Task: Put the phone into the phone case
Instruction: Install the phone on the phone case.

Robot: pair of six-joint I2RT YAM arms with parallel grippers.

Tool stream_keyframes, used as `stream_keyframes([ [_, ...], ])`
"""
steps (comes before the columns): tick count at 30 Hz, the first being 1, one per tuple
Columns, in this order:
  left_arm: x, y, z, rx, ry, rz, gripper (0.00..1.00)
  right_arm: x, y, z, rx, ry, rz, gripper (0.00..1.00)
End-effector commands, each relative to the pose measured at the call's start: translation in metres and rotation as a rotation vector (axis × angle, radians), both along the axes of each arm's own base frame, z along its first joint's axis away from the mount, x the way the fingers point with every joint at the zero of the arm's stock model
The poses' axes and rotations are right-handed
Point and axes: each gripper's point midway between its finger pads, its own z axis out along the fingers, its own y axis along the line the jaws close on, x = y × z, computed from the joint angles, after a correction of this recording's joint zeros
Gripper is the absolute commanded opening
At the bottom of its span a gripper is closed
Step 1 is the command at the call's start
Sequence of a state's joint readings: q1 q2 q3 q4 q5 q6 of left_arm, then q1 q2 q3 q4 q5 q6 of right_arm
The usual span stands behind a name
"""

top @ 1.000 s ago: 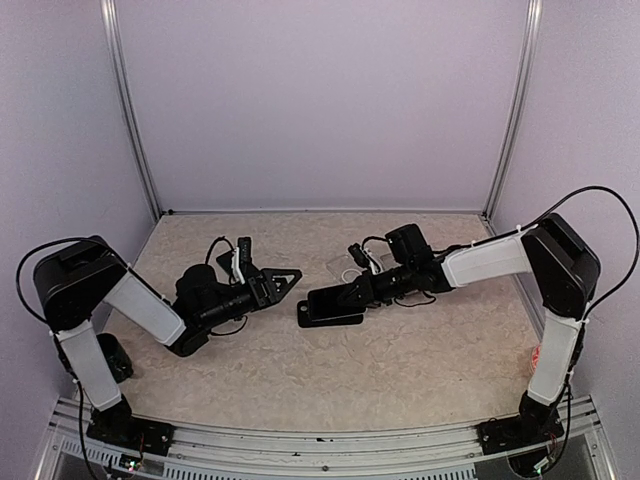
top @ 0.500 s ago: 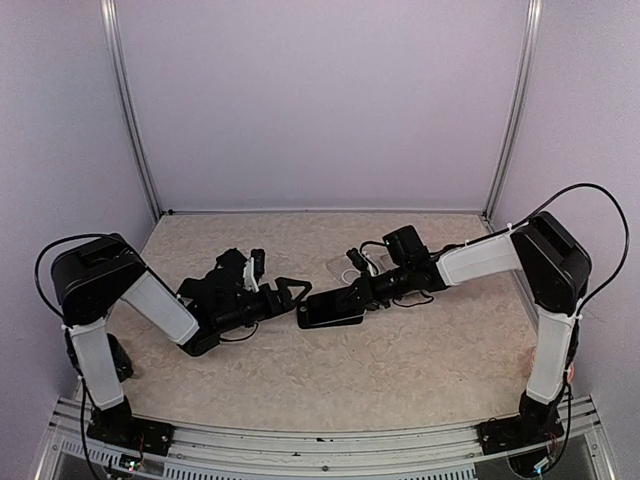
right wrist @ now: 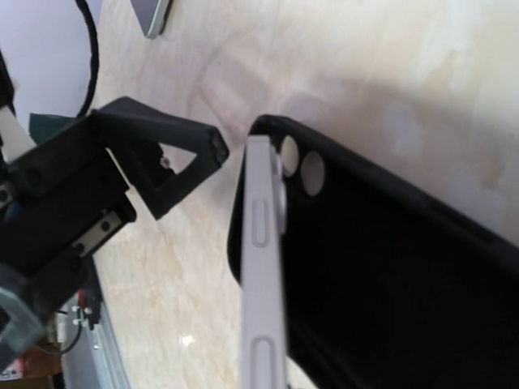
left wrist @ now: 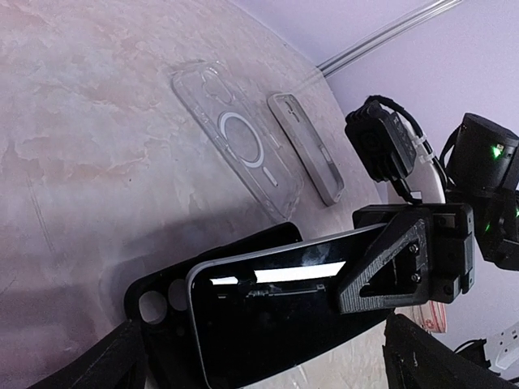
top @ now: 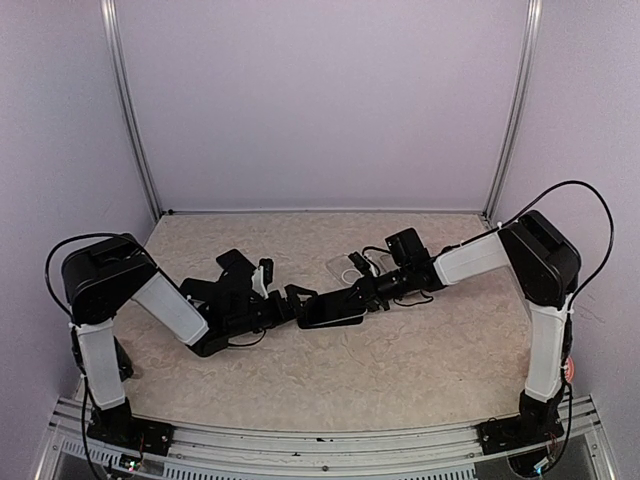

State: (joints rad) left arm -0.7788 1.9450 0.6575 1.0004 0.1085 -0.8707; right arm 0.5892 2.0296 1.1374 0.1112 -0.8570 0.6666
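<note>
The phone point(left wrist: 276, 312), a black slab with a silver rim, hangs slightly tilted just above the table with my right gripper point(top: 358, 295) shut on its right end. Under it lies a black shell with camera holes point(left wrist: 158, 304). The phone's silver edge point(right wrist: 263, 267) stands beside that black shell point(right wrist: 389, 267) in the right wrist view. My left gripper point(top: 295, 301) is open, its jaws reaching either side of the phone's left end without touching it. The clear phone case point(left wrist: 243, 146) with its white ring lies flat farther back point(top: 345, 268).
A second thin clear-grey shell point(left wrist: 308, 150) lies beside the phone case. The right arm's cables point(top: 420, 290) trail over the table behind the phone. Booth walls close the back and sides, and the rail point(top: 320, 440) runs along the near edge.
My left arm has come down, with its open jaws at the phone's left end. The right gripper has kept the phone over the black shell.
</note>
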Motion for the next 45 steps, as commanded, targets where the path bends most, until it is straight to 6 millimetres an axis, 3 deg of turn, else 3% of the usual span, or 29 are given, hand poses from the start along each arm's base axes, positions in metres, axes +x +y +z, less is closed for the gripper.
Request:
stream_keyframes([
  [1,-0.001,0.0,-0.012,0.034,0.031,0.037,0.99,-0.012,-0.001,-0.016,0.003,0.118,0.032,0.0],
  [14,-0.001,-0.017,-0.026,0.046,0.067,-0.008,0.99,-0.013,-0.001,-0.024,0.015,0.2,0.032,0.0],
  [23,-0.007,-0.021,-0.022,0.022,0.061,-0.002,0.99,-0.016,-0.005,-0.034,-0.008,0.266,-0.022,0.0],
  [30,-0.022,-0.023,-0.022,0.02,0.087,0.007,0.99,-0.017,-0.008,-0.027,0.033,0.298,-0.07,0.0],
  [40,-0.028,-0.018,-0.02,0.018,0.093,0.022,0.99,-0.013,-0.014,0.001,0.091,0.311,-0.149,0.0],
  [45,-0.031,-0.02,-0.021,0.007,0.095,0.012,0.99,-0.017,-0.018,-0.003,0.081,0.348,-0.186,0.0],
])
